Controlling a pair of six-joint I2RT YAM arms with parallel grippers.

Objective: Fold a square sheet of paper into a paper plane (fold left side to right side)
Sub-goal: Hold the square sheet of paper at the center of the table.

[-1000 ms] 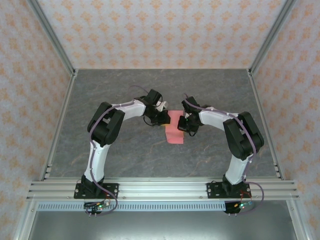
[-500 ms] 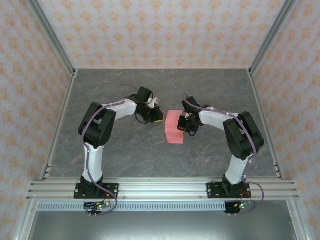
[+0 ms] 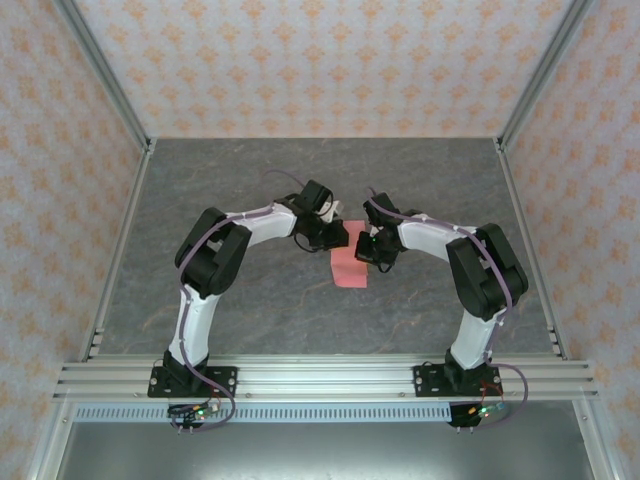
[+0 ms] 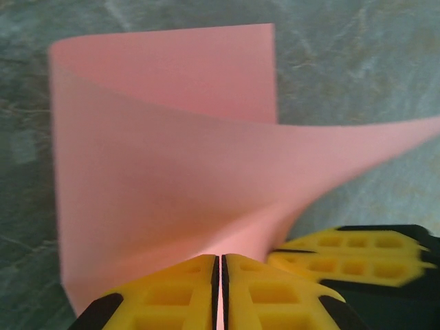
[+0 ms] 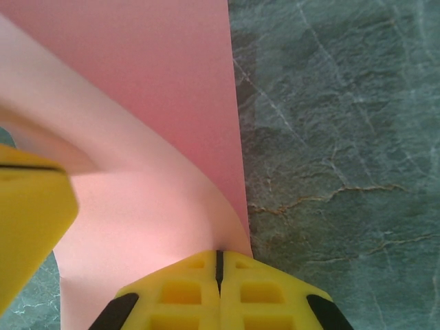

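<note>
Nearest, both arm bases are bolted to the ribbed aluminium rail (image 3: 320, 378) at the front edge of the grey marbled tabletop (image 3: 250, 310). The white-and-black left arm (image 3: 200, 290) and right arm (image 3: 480, 280) rise from it and bend inward, so their wrists meet near the middle of the tabletop.

The square sheet of thin salmon-pink paper (image 3: 350, 270) lies between the two wrists, its near part flat on the tabletop and its far part under the claws.

In the left wrist view, the yellow fingers of the left claw (image 4: 220, 292) are slightly apart at a raised flap of the sheet. That flap curls up from the left-hand side and arches across the flat layer below.

The right claw (image 5: 220, 289) has its fingers pressed together at the sheet's right edge. I cannot tell whether any paper lies between them. The curled flap sweeps down to its tips. One yellow finger of the left claw stands just beside them.

Beyond the claws, the tabletop runs back to the patterned walls (image 3: 320, 70).
</note>
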